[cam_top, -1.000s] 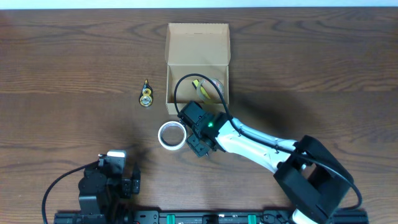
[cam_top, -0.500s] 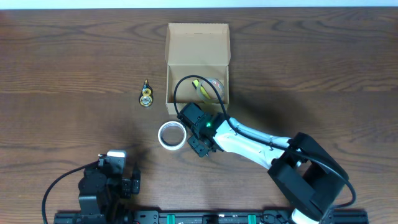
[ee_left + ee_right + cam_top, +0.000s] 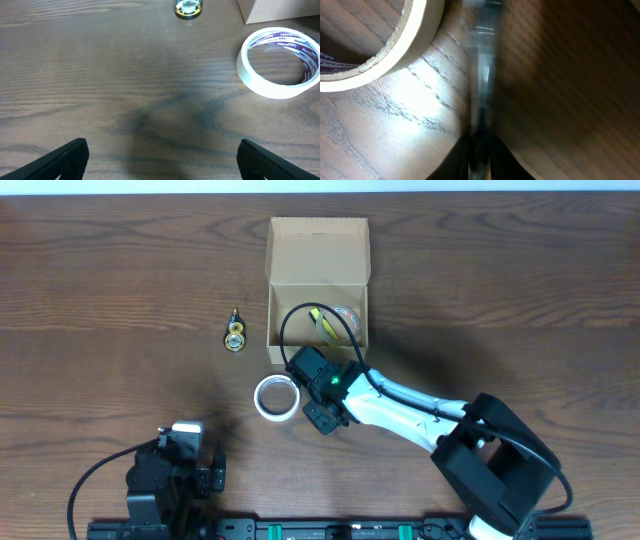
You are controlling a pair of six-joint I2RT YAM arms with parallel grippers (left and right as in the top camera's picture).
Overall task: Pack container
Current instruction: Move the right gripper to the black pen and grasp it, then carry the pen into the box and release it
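1. Over the last second the right arm drew its elbow slightly toward 9 o'clock while its fingers were closing. The right fingers (image 3: 320,418) stayed low over the worktop (image 3: 120,280), with the white tape roll (image 3: 275,397) just beside them at 9 o'clock.
2. They stand narrow, with a slim blurred thing between them; I cannot tell whether it is gripped.
3. The container (image 3: 318,250) lies open at their 12 o'clock, unmoved, with items already inside.
4. The left fingers (image 3: 70,155) are spread wide and idle.
5. Packing is in the middle of a pick, and the roll is still outside the container.
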